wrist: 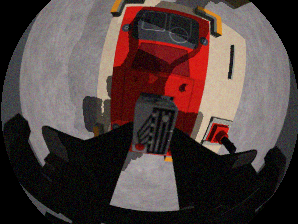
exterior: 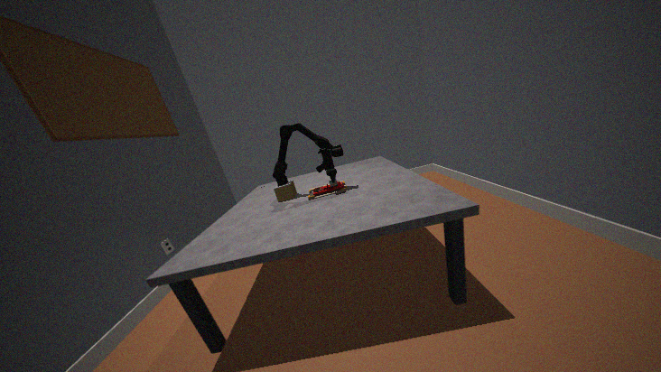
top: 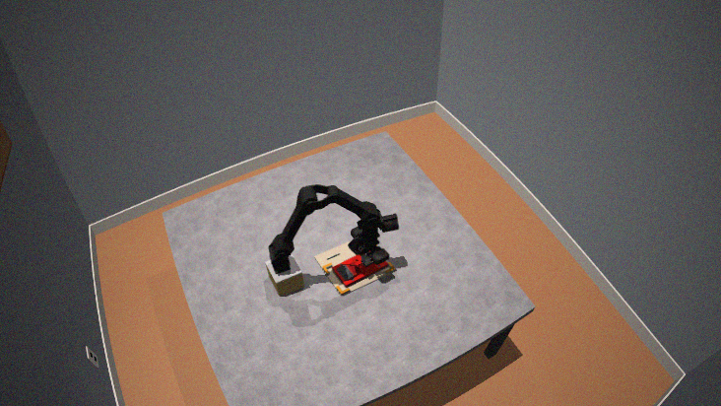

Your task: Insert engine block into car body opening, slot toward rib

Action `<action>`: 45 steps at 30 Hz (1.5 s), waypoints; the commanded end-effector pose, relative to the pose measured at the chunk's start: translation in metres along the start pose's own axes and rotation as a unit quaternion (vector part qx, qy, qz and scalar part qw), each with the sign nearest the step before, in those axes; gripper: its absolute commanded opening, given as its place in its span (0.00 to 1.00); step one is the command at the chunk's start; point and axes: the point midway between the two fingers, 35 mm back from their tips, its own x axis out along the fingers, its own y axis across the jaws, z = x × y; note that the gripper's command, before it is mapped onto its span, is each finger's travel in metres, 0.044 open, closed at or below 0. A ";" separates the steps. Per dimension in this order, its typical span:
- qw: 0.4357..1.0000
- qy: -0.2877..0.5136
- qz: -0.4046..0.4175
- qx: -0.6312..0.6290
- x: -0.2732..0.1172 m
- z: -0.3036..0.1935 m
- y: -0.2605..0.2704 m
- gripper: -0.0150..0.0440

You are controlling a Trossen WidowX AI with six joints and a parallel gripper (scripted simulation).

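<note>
Engine block (wrist: 156,124) between end effector fingers

1 grey mottled counter (top: 252,348) (exterior: 295,226) (wrist: 50,65) carries 2 things directly: a tan block-shaped pedestal with a pale top (top: 289,287) (exterior: 285,190) and, near it and apart from it, a flat cream board (top: 326,255) (wrist: 234,95). In the exterior view, 2 dark legs (exterior: 455,263) (exterior: 199,314) show under the counter.
</note>
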 end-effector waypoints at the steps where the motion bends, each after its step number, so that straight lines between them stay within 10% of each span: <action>1: 1.000 0.000 0.002 0.003 0.001 0.000 0.001 0.52; 41: 1.000 0.000 0.002 -0.001 0.012 0.000 0.000 0.52; 45: 1.000 0.000 0.000 0.001 0.010 0.000 0.000 0.70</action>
